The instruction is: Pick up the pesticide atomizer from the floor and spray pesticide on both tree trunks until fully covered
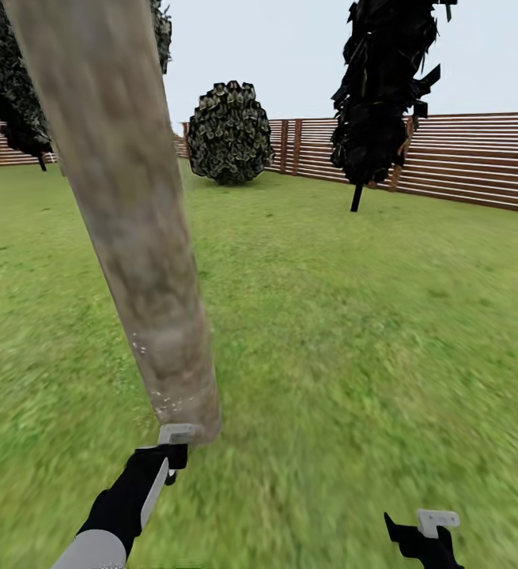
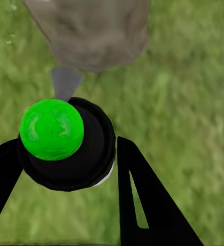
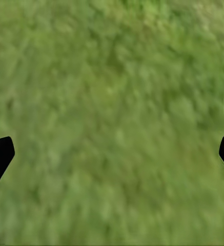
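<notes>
Green-capped atomizer (image 2: 65,143) in left pincer (image 2: 65,169)

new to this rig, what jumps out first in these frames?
The thick mottled tree trunk leaning across the head view's left half, rising from the grass straight ahead of the left gripper. That gripper is shut on the atomizer, black with a bright green cap, its nozzle aimed at the trunk base. Faint white specks dot the lower bark.

One thick tree trunk (image 1: 132,229), one atomizer (image 2: 65,143), one bush (image 1: 228,133), two tools.
</notes>
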Robot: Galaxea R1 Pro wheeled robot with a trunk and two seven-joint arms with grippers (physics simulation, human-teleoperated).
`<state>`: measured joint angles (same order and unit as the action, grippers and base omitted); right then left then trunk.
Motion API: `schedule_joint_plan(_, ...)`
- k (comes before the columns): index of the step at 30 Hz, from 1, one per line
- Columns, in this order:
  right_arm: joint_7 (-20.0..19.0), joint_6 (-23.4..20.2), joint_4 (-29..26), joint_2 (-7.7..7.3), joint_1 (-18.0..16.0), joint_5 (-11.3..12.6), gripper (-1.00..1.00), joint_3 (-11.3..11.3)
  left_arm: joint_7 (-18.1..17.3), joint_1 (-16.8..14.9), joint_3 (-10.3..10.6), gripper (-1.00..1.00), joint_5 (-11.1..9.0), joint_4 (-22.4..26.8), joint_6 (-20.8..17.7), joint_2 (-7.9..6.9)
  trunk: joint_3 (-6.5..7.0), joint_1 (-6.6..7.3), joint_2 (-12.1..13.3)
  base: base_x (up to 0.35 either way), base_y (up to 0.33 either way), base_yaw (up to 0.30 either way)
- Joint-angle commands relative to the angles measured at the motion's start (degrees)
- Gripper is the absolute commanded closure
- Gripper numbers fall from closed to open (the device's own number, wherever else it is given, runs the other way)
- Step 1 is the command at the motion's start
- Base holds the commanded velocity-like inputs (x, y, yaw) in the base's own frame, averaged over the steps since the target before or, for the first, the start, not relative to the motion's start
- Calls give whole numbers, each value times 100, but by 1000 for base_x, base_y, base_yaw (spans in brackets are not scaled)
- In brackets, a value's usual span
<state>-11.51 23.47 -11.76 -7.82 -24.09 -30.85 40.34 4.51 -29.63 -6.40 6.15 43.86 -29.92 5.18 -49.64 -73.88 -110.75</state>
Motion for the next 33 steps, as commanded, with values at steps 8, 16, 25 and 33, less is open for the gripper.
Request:
schedule_joint_plan(8, 0, 0, -1, 2, 0, 0, -100, 0, -2, 1, -93, 100, -13, -3, 4, 19, 0, 0, 0, 5, -273, 277)
schedule_joint_plan(16, 0, 0, 1, 1, 0, 0, -100, 0, -3, 1, -90, 100, -9, -9, 4, 53, 0, 0, 0, 0, -274, 278)
schedule_joint_plan(25, -3, 0, 0, 1, 0, 0, -100, 0, 5, 1, -81, 100, -11, -9, 4, 62, 0, 0, 0, 100, -270, 131)
schedule_joint_plan(33, -2, 0, 6, 5, 0, 0, -100, 0, 67, 1, -72, 100, -9, -9, -21, 61, 0, 0, 0, 200, -230, 165)
